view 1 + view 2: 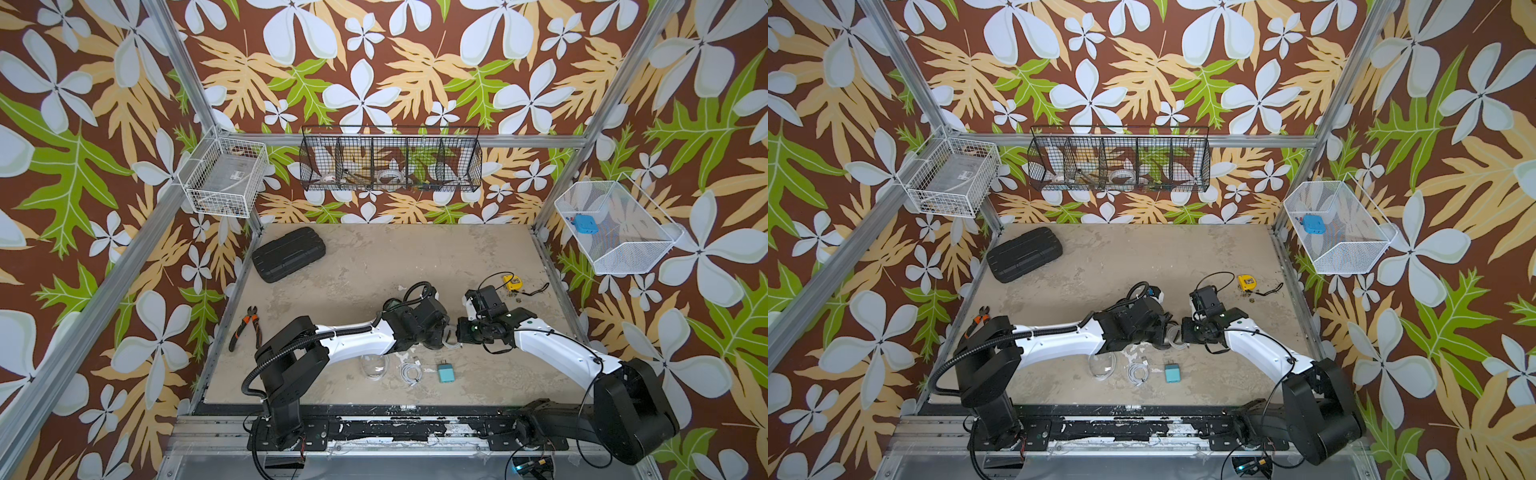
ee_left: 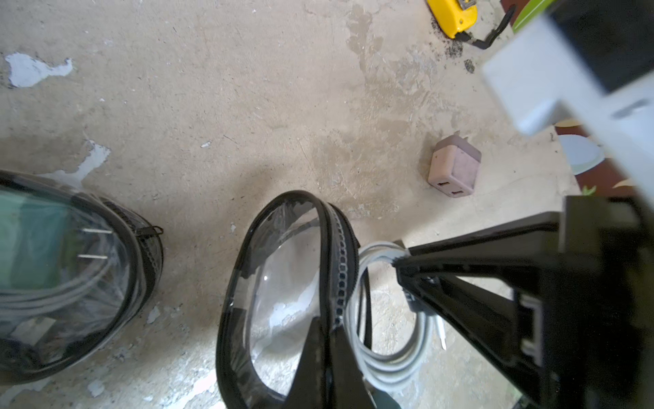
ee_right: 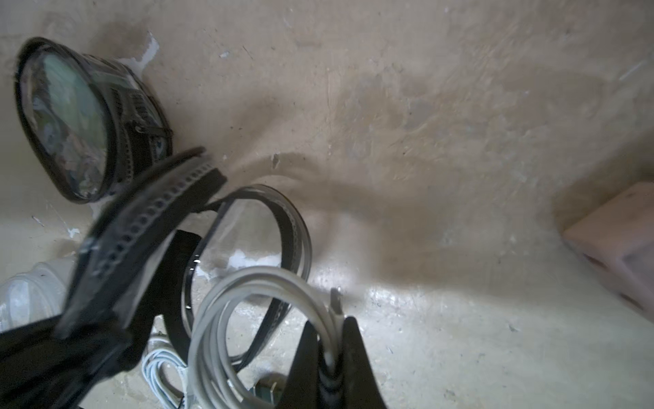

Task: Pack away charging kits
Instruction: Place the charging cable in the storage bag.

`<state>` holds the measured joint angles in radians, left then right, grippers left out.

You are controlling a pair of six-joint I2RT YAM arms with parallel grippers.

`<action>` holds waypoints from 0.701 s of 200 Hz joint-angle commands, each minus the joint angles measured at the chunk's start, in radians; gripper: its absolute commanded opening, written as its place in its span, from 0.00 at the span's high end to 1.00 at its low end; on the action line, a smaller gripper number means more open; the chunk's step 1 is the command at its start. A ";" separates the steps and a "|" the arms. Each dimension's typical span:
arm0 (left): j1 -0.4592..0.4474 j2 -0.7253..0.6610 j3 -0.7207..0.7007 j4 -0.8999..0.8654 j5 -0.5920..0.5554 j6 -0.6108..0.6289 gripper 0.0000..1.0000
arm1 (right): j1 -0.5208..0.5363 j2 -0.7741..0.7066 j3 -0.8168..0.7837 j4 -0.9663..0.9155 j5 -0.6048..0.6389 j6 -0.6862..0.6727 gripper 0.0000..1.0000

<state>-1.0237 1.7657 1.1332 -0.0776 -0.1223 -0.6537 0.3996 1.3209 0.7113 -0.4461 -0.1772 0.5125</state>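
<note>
1. A worn, patchy bench [image 1: 374, 266] is enclosed by floral-papered walls. A black ribbed case [image 1: 289, 253] is seen at its far left.
2. Left of centre, a zipped pouch [image 2: 63, 276] lies flat, with a mint plug and a cable visible inside.
3. The black-rimmed clear pouch [image 2: 279, 283] is pinched by its zip rim in the tightly closed left claw [image 2: 327, 336]. It is held upright, its unzipped side turned to the right.
4. The white coil [image 3: 254, 279] is clamped in the narrow right claw [image 3: 331, 348], its ring roughly parallel to that rim. Whether it is already inside cannot be told, and a leftward push is probably needed.
5. Further right, the pink plug [image 2: 454, 170] is seen unpacked.
</note>
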 commanded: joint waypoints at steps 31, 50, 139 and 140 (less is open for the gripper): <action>0.013 -0.091 -0.118 0.176 0.138 -0.011 1.00 | 0.003 0.034 0.012 0.036 0.036 -0.032 1.00; 0.013 -0.107 -0.165 0.241 0.169 -0.028 1.00 | 0.011 0.052 0.055 0.038 0.032 -0.034 1.00; 0.012 -0.089 -0.226 0.350 0.086 -0.070 1.00 | 0.107 0.171 0.155 0.059 0.007 -0.005 1.00; 0.013 -0.089 -0.227 0.350 0.082 -0.071 1.00 | 0.108 0.171 0.156 0.058 0.009 -0.005 1.00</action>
<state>-1.0126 1.6684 0.9154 0.2142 0.0036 -0.6994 0.4992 1.4834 0.8490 -0.4099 -0.1589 0.4881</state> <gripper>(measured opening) 0.064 0.086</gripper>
